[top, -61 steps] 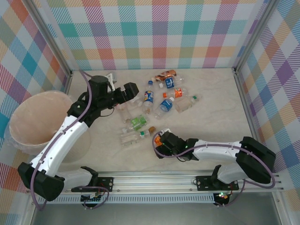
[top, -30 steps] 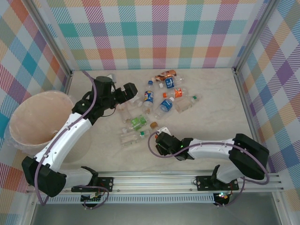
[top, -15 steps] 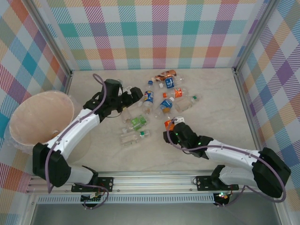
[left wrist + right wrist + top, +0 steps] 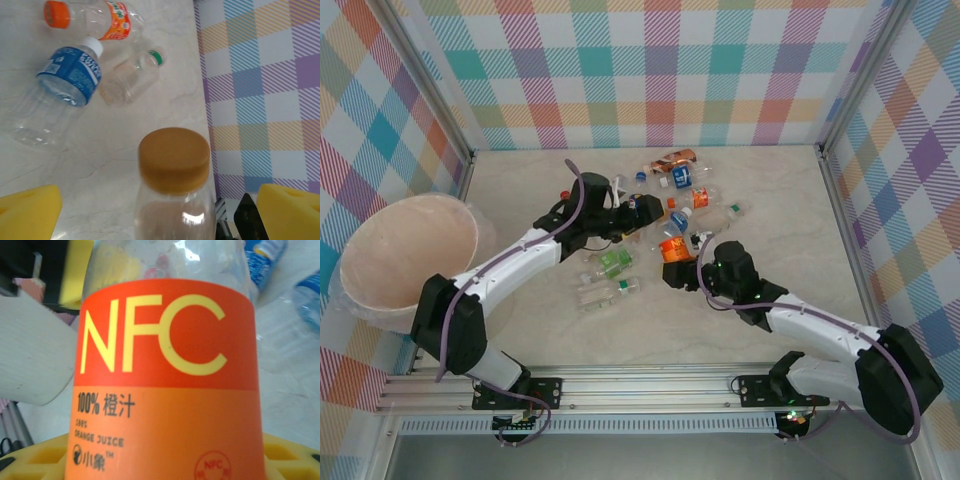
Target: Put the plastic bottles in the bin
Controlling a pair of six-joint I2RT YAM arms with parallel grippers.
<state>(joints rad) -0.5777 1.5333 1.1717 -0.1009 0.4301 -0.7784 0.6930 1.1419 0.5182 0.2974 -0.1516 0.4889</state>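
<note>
My right gripper is shut on an orange-labelled NFC juice bottle, which stands upright above the table's middle. Its label covers most of the right wrist view, with my yellow fingers at its base. My left gripper is open, with its yellow pads wide apart on either side of the bottle's brown cap, not touching it. Other plastic bottles lie scattered at the back centre. The pale pink bin stands at the far left, its mouth facing up.
A green-labelled bottle and a clear one lie in front of the left arm. A blue-labelled bottle, an orange-capped one and a green-capped one lie beyond the cap. Plaid walls enclose the table.
My right gripper has carried the orange bottle from the table's front centre up and back towards the pile. My left gripper has swung right to meet the bottle's cap.
</note>
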